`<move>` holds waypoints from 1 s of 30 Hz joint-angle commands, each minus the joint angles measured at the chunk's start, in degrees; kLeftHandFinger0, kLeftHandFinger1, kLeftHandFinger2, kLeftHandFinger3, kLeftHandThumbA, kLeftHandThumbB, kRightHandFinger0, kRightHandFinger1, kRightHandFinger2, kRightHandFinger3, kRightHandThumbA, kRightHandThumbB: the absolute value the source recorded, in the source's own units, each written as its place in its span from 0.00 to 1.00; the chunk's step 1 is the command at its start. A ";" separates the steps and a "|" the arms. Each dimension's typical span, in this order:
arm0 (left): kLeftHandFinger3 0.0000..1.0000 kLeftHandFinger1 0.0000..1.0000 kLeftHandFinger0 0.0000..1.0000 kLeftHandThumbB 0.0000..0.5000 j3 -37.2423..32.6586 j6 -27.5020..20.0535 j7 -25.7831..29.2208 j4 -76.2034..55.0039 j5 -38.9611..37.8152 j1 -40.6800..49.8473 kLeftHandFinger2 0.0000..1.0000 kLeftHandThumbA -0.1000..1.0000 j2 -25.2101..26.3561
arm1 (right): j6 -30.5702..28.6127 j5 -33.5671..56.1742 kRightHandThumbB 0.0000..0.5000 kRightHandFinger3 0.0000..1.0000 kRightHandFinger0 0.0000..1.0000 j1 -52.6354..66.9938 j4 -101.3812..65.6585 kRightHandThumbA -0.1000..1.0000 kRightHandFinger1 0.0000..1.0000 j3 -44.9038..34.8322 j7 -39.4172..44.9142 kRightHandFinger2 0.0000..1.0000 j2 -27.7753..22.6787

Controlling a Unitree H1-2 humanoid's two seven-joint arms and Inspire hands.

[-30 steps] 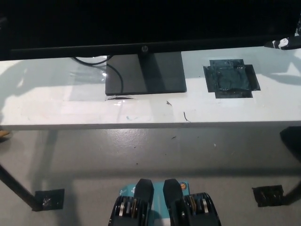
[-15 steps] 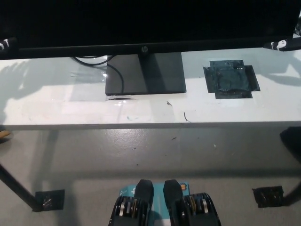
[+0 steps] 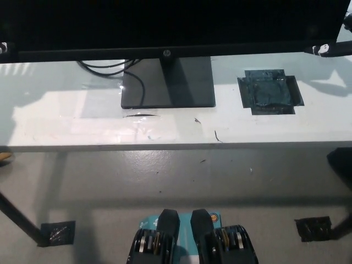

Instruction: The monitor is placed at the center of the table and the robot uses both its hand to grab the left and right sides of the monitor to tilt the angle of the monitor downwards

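White table (image 3: 82, 129): long, glossy top w/ glare patch at left-centre, scuffs and small dark marks near front edge. Dark tape patch (image 3: 269, 92) stuck on top, right side. Black table leg (image 3: 19, 220) at lower left, foot on black tape square (image 3: 56, 233); matching tape square (image 3: 314, 228) at lower right. Floor (image 3: 181, 176): grey concrete, speckled, shadowed under table

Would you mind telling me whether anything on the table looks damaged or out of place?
A dark tape patch sits right of the monitor stand, crumpled and glossy. Scuff marks streak the white table near its front edge.
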 commanded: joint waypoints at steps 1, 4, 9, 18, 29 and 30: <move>1.00 1.00 1.00 0.95 -1.55 4.95 10.25 -0.32 7.06 -10.81 1.00 0.83 -0.73 | -7.70 -4.92 0.93 1.00 1.00 -12.92 -1.60 0.61 1.00 1.65 -13.05 1.00 2.83; 1.00 1.00 1.00 0.95 -3.15 7.69 11.08 0.53 9.38 -13.95 1.00 0.85 -2.31 | -8.01 -6.80 0.98 1.00 1.00 -14.98 -0.48 0.71 1.00 3.22 -16.58 1.00 3.74; 1.00 1.00 1.00 0.98 -5.37 9.17 17.25 1.43 12.63 -15.06 1.00 0.84 -3.35 | -9.03 -8.45 0.99 1.00 1.00 -15.90 0.64 0.67 1.00 4.39 -21.36 1.00 4.56; 1.00 1.00 1.00 1.00 -10.42 11.86 27.12 3.07 18.40 -17.35 1.00 0.78 -5.23 | -3.03 -18.38 0.98 1.00 1.00 -18.58 2.98 0.74 1.00 14.13 -32.82 1.00 7.08; 1.00 1.00 1.00 1.00 -15.44 18.47 29.47 4.75 22.20 -19.60 1.00 0.79 -9.21 | 3.54 -24.59 1.00 1.00 1.00 -19.33 4.66 0.80 1.00 22.96 -46.58 1.00 9.08; 1.00 1.00 1.00 1.00 -15.55 19.00 29.75 4.88 22.19 -19.50 1.00 0.79 -9.64 | 3.52 -24.43 1.00 1.00 1.00 -19.26 4.76 0.78 1.00 23.11 -46.91 1.00 9.22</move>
